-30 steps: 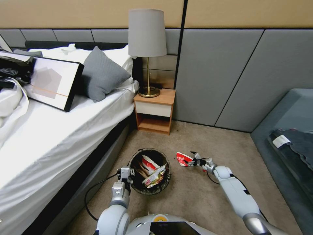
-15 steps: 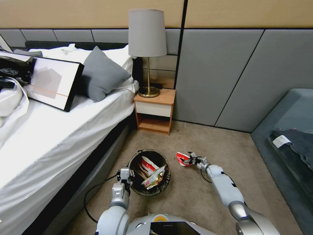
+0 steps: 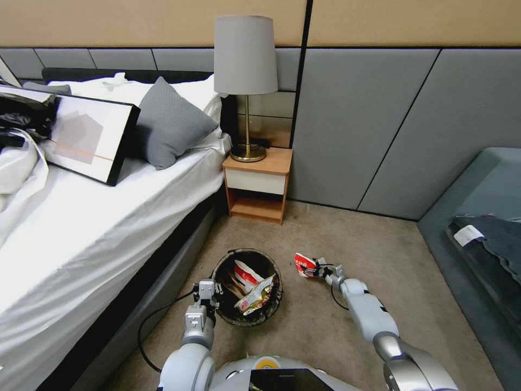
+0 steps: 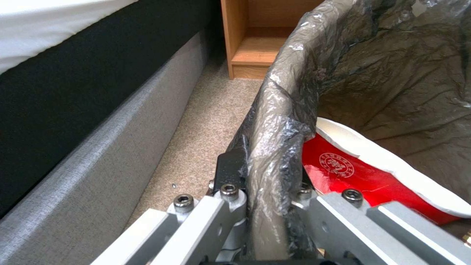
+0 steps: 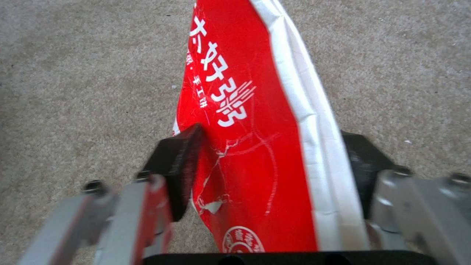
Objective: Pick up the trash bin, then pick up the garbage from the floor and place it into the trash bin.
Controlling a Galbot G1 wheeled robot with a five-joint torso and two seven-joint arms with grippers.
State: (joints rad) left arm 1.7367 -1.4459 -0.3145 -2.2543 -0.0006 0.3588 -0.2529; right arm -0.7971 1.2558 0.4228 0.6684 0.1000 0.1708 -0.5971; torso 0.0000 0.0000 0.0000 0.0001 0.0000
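The trash bin [image 3: 259,316], round with a dark liner bag, hangs just over the carpet beside the bed. My left gripper [image 3: 207,289] is shut on its near-left rim [image 4: 275,147], one finger outside the liner and one inside. Red-and-white and yellow wrappers [image 3: 251,282] lie in the bin, and a red-and-white piece [image 4: 373,173] shows close up in the left wrist view. My right gripper [image 3: 321,268] is closing on a crumpled red-and-white wrapper [image 3: 305,265], to the right of the bin. The wrapper [image 5: 250,121] stands between the black pads over carpet.
The bed [image 3: 81,239] runs along the left, its grey base [image 4: 98,147] close to the bin. A wooden nightstand [image 3: 256,184] with a lamp [image 3: 245,81] stands behind. A grey sofa [image 3: 483,228] is at the right. Open carpet [image 3: 347,239] lies between.
My right arm has lowered to the red-and-white wrapper. The bin and left gripper have shifted a little to the left.
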